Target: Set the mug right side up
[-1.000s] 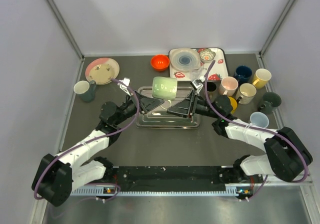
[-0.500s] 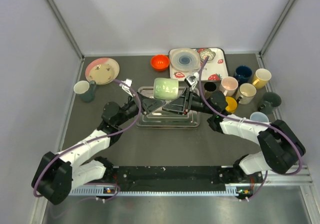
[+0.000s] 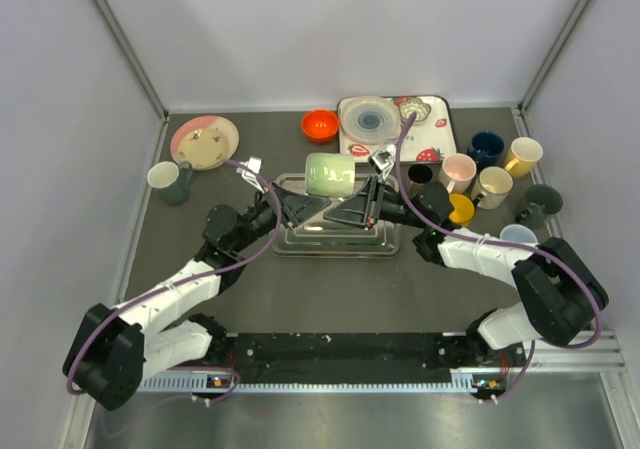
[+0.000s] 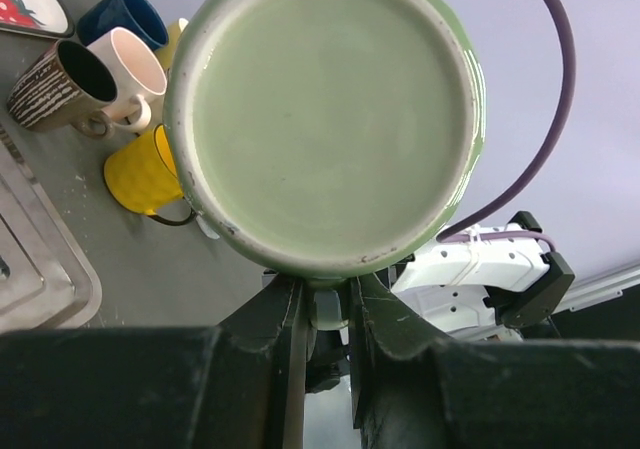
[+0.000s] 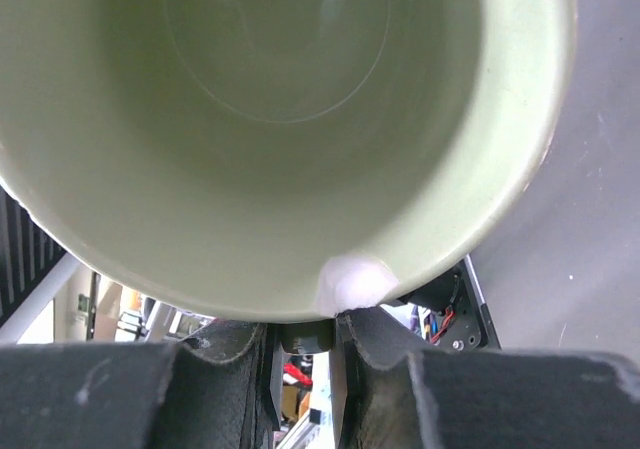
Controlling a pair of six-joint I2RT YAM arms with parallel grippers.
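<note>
Since earlier: right pincer [image 5: 303, 334] moved in, narrowed onto the mug [image 3: 330, 177] at its mouth. left pincer [image 4: 325, 309] clamps its base end. It hangs sideways over the tray [image 3: 300, 245], mid-worktop. Uprighting and set-down remain.

A robot lab test cell: bare white walls [image 3: 350, 29], metal frame posts [image 3: 122, 41], grey table [image 3: 330, 289]

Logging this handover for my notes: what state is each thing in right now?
green mug: on its side, empty, lifted over the metal tray
left gripper: jaws shut on the mug's base end
right gripper: jaws shut at the mug's rim
metal tray: flat, under the mug
</note>
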